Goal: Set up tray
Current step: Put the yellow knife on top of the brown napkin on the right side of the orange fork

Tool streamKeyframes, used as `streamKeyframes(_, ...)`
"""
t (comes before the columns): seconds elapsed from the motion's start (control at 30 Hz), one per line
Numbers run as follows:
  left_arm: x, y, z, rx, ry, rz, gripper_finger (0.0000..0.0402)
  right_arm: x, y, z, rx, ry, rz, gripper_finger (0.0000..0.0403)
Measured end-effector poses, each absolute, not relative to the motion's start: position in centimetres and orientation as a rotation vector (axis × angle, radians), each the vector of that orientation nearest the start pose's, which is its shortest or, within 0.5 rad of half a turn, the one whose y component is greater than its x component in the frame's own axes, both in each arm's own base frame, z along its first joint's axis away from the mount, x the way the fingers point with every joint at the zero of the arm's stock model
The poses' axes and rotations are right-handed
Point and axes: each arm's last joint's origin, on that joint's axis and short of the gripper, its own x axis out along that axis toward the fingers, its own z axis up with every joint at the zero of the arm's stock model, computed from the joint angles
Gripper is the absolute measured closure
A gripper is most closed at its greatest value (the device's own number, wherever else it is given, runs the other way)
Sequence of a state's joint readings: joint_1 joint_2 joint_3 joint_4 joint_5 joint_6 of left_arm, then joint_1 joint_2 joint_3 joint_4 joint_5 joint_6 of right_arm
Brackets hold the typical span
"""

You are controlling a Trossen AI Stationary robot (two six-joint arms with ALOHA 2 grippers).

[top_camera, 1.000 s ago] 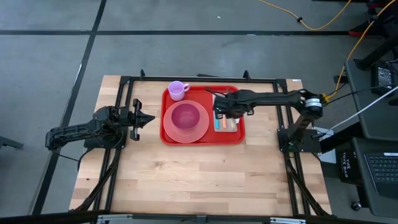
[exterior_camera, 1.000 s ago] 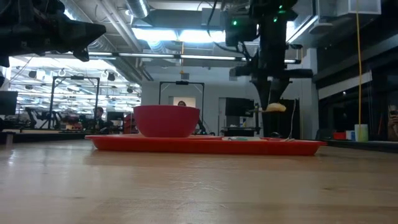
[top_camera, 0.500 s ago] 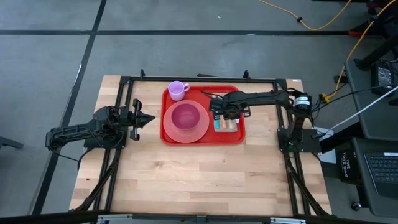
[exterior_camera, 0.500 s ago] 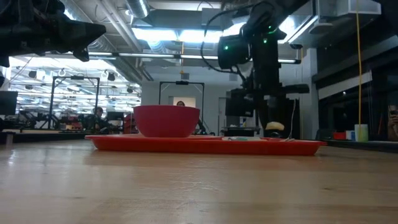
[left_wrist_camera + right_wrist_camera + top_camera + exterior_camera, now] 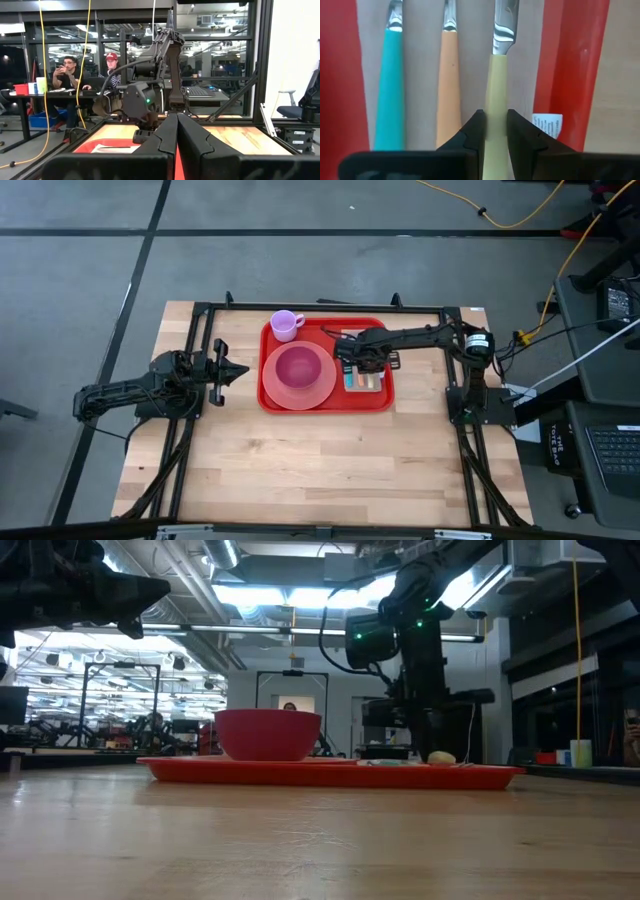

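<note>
Over tray (image 5: 325,402) right side: right tool (image 5: 493,131) pinching cream-handled knife (image 5: 496,85); left tool (image 5: 232,372) pressed together.

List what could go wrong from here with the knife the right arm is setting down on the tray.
1. The right gripper is shut on the yellow-handled knife, low over the napkin. Lifting away before opening could drag it crooked.
2. The orange-handled utensil lies close beside it; opening fingers might nudge it out of line.
3. The knife sits near the red tray rim, so a sideways bump may push it against that edge.
</note>
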State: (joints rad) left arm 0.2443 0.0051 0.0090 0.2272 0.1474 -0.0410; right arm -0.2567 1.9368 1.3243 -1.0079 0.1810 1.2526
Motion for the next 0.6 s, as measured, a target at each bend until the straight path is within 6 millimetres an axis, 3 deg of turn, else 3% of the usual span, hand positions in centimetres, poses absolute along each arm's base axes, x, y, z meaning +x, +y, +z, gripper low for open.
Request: streamKeyframes(0.6,9.28,1.87,18.78,0.004,-0.228,0.091,0.0398,33.45,-9.25,16.19,1.042,1.171,-1.291,0.032)
